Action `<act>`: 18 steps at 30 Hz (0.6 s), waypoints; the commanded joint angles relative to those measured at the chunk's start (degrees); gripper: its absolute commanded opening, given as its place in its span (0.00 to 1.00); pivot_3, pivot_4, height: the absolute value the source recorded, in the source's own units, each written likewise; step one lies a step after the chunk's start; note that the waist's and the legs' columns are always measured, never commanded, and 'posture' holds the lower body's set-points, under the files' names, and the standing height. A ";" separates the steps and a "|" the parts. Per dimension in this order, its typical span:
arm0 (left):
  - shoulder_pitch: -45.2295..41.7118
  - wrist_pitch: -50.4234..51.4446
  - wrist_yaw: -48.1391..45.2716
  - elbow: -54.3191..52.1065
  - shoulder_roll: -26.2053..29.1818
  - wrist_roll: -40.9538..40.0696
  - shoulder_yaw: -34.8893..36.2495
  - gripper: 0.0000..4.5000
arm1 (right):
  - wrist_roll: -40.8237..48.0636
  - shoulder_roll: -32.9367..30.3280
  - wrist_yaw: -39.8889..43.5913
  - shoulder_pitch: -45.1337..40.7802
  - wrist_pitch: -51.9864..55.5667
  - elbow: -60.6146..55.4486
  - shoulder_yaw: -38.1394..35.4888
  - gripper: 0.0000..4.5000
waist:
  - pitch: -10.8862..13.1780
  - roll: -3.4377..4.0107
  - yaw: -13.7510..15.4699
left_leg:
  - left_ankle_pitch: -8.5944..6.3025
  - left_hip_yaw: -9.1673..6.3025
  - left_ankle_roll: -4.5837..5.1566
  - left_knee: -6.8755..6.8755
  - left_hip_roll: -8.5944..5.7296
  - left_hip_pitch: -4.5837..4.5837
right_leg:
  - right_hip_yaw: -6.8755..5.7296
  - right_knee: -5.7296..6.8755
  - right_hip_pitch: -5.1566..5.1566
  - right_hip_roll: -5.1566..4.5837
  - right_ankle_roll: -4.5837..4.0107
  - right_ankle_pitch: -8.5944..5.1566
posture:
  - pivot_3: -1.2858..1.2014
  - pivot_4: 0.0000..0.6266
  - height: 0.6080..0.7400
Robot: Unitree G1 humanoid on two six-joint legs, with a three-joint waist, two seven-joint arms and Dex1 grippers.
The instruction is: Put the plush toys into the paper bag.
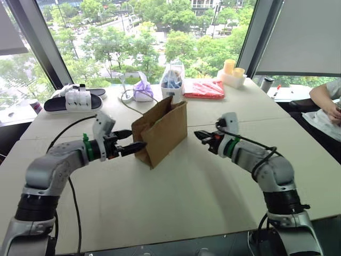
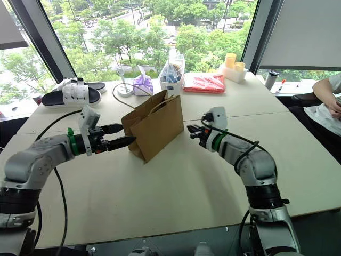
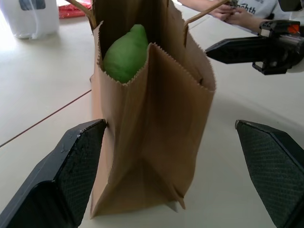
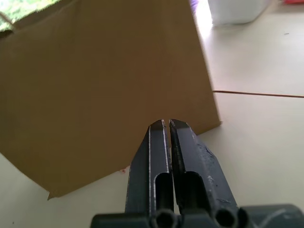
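Observation:
The brown paper bag (image 1: 161, 129) stands upright in the middle of the table, its mouth open. A green plush toy (image 3: 124, 53) sits inside it, peeking over the rim in the left wrist view. My left gripper (image 1: 133, 140) is open at the bag's narrow left end, one finger (image 3: 71, 175) close against the bag's side and the other finger (image 3: 270, 161) well apart from it. My right gripper (image 1: 200, 135) is shut and empty, hanging just right of the bag and pointing at its broad side (image 4: 104, 85). Its tips (image 4: 164, 124) are pressed together.
At the back of the table lie black and white slippers (image 1: 72, 100), a purple tied pouch (image 1: 143, 90), a clear plastic bag with blue contents (image 1: 172, 80), a red packet (image 1: 204, 89) and yellow cups (image 1: 233, 69). A person (image 1: 327, 104) sits at the right edge.

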 commanded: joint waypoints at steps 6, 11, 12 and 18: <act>-3.01 -4.12 1.64 0.27 -3.71 6.09 -3.86 1.00 | -5.94 6.74 3.17 -6.28 -5.56 6.17 4.85 0.01 | 0.00 0.00 0.11 | 0.00 -0.04 -0.01 0.01 -0.02 0.00 | 0.00 0.00 0.02 -0.01 0.00 0.00 | 0.52 0.24 1.00; -2.62 -4.89 5.00 0.43 -6.35 8.76 -4.19 1.00 | -8.94 9.09 4.03 -8.08 -7.73 10.16 5.59 0.01 | 0.00 0.00 0.07 | 0.03 -0.06 -0.06 0.00 -0.03 0.00 | 0.00 0.00 0.01 -0.01 0.00 0.00 | 0.52 0.24 1.00; -2.65 -5.16 5.58 0.65 -6.85 9.21 -4.03 1.00 | -9.36 9.34 4.23 -8.22 -7.93 10.58 5.52 0.01 | 0.00 0.00 0.07 | 0.04 -0.06 -0.07 0.00 -0.03 0.00 | -0.01 0.00 0.00 -0.01 0.00 0.00 | 0.52 0.24 1.00; -2.92 -6.98 8.08 2.09 -9.11 11.39 -3.31 0.69 | -11.17 10.25 4.98 -8.64 -8.21 11.58 5.11 0.00 | 0.00 0.00 0.01 | 0.06 -0.07 -0.11 -0.01 -0.03 0.00 | -0.01 0.02 0.00 0.00 0.00 0.00 | 0.52 0.24 1.00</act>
